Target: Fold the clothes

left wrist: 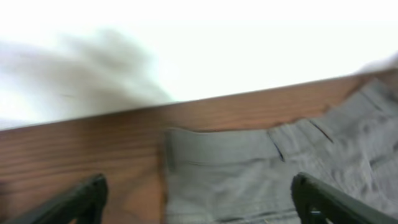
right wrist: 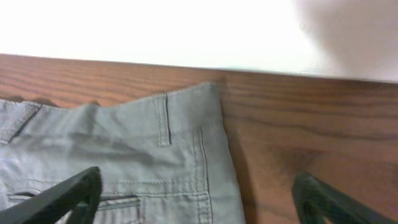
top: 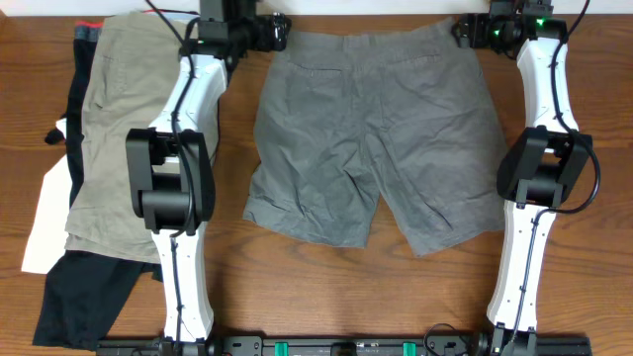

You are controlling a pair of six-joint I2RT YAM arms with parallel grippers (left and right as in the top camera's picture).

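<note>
The grey shorts (top: 371, 138) lie spread flat on the wooden table, waistband at the far edge, legs toward the front. My left gripper (top: 280, 32) is open at the waistband's left corner; in the left wrist view its fingers (left wrist: 199, 199) straddle that corner of the shorts (left wrist: 261, 168). My right gripper (top: 463, 33) is open at the waistband's right corner; in the right wrist view its fingers (right wrist: 196, 196) straddle the corner with a belt loop and pocket stitching (right wrist: 155, 155). Neither gripper holds the cloth.
A pile of other garments lies at the left: khaki-tan shorts (top: 119, 119) on top, a white garment (top: 45, 222) and a black garment (top: 84, 292) beneath. The table's far edge (right wrist: 280, 81) runs just behind the waistband.
</note>
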